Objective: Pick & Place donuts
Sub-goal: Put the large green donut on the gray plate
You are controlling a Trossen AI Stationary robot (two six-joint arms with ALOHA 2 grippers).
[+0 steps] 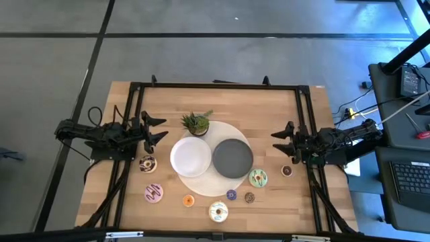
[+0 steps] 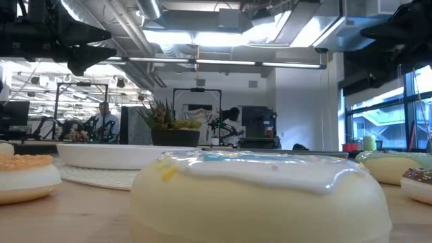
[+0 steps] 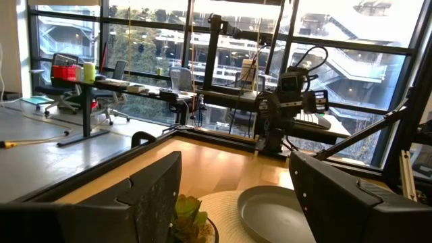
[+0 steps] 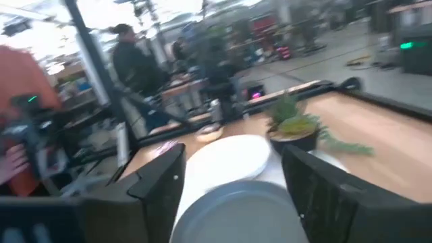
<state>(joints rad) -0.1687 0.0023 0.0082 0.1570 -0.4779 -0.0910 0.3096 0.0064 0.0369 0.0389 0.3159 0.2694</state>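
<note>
Several donuts lie flat on the wooden table [image 1: 134,101] toward its near edge: a chocolate-sprinkled one [image 1: 147,163], a pink one [image 1: 154,193], a mini orange one [image 1: 188,199], a white one [image 1: 218,212], a mini purple one [image 1: 231,195], a green one [image 1: 258,177] and a brown mini one [image 1: 287,171]. My left gripper [image 1: 160,129] hovers open at the table's left side, above and beyond the sprinkled donut. My right gripper [image 1: 277,143] hovers open at the right side, above and beyond the brown mini donut. Both point level toward the table's middle, with nothing between their fingers.
A white plate [image 1: 191,156] and a dark grey plate [image 1: 232,158] rest on a round white mat [image 1: 201,181] at the table's middle. A small potted plant [image 1: 196,122] stands behind them. A black frame [image 1: 215,85] runs along the table's edges. People show in the room beyond.
</note>
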